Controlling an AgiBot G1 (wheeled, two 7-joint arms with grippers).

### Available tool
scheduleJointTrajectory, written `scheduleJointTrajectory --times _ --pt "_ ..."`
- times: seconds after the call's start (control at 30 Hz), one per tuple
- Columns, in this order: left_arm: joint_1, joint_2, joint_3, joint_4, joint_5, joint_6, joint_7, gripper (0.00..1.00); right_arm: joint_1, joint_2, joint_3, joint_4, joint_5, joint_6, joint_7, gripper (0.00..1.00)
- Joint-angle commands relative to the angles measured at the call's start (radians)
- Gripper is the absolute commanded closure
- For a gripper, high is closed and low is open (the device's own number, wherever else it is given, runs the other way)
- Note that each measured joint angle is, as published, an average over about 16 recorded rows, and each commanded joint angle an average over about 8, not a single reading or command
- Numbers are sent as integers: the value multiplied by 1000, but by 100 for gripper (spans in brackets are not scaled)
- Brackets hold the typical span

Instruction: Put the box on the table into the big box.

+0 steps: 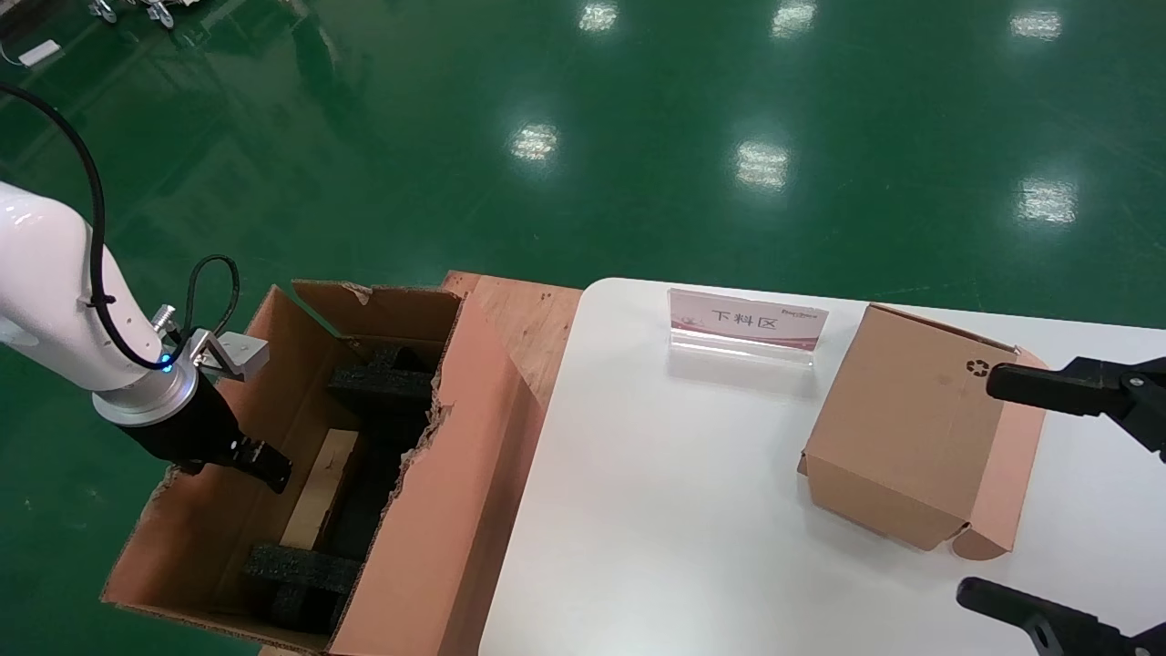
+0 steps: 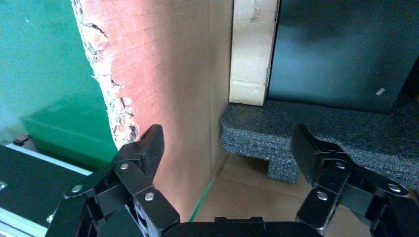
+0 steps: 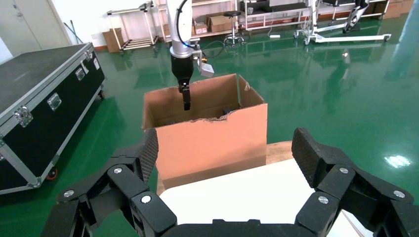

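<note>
No plain small box shows on the table point(image 1: 683, 501). The only one there, the box with a recycling mark point(image 1: 911, 437), lies at 10 o'clock from the right pincer point(image 1: 976, 487), whose fingers are spread and nearly flank it. The left pincer point(image 2: 227, 148), also spread and empty, hangs over the big box point(image 1: 455, 510) at 9 o'clock.

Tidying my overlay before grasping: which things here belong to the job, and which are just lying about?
Job: brown cardboard box with recycling symbol, on white table; large torn brown carton; right gripper, open by box; left gripper, open inside carton.
Lying about: clear acrylic sign stand; black wheeled flight case.
</note>
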Motion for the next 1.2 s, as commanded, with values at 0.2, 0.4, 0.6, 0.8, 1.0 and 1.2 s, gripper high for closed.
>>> scheduleJointTrajectory --times 0.2,0.4,0.6,0.8,1.0,1.2 --pt "-7 -5 -7 -3 -5 4 7 0 0 0 0 0 0 0 0 0" --pt "-27 -26 -37 -10 -23 13 37 0 0 0 0 0 0 0 0 0" --pt "-61 -65 -93 -19 -54 33 101 0 0 0 0 0 0 0 0 0" --pt "-109 -133 -171 -32 -101 70 208 0 0 0 0 0 0 0 0 0" --pt "-160 -237 -275 -52 -175 118 361 0 0 0 0 0 0 0 0 0" --pt "-195 -353 -373 -65 -284 167 519 0 0 0 0 0 0 0 0 0"
